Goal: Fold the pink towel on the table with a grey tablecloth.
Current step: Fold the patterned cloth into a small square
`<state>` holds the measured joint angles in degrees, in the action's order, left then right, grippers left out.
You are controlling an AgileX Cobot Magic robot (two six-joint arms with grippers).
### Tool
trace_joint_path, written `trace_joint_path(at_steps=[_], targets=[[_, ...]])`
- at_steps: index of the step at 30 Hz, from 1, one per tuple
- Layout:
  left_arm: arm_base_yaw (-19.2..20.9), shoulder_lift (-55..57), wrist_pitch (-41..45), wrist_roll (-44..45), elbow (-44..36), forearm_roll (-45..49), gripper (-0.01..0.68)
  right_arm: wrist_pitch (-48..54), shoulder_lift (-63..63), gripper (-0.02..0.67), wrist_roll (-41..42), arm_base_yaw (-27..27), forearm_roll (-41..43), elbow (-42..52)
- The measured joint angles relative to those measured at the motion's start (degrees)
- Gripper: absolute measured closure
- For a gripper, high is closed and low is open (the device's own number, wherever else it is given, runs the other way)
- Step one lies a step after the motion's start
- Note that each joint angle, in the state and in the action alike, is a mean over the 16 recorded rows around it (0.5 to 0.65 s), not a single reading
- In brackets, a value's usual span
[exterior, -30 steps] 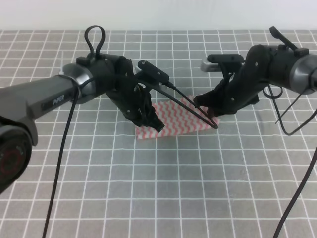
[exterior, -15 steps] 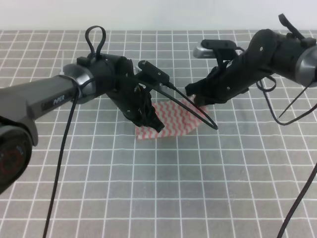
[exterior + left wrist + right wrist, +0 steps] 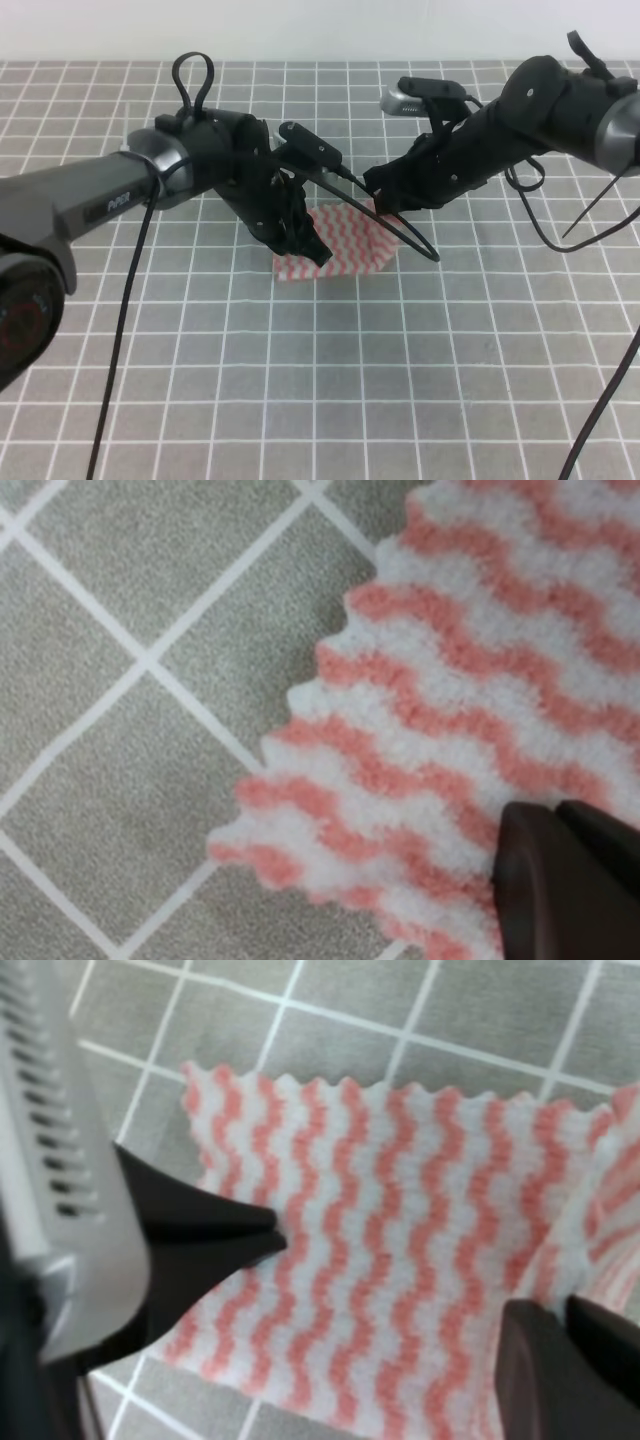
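The thin pink-and-white zigzag towel (image 3: 338, 243) sits mid-worktop on the grey gridded cloth (image 3: 300, 380). The left end effector (image 3: 312, 252) pins its near-left corner, the right end effector (image 3: 378, 203) pinches the lifted right edge. If that pinch slips, the flap drops crooked.

A robot test bench in a lab: the table with a grey tablecloth (image 3: 300, 400) bears white grid lines against a plain white wall (image 3: 300, 30).
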<state>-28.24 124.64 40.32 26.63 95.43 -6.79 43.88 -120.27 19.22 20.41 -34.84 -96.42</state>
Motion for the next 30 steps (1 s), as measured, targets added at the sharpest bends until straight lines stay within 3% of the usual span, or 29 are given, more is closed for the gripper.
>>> trace_joint_path(at_steps=[15,30], targets=[[2.0,-5.2,-0.7,-4.1,-0.3,1.3,0.673,0.9,-0.3,0.661,6.6,0.4,-6.4,0.0],[3.6,-10.7,0.2,-7.1,-0.3,1.5,0.673,-2.6,-0.7,0.661,9.5,5.1,-9.3,0.0]])
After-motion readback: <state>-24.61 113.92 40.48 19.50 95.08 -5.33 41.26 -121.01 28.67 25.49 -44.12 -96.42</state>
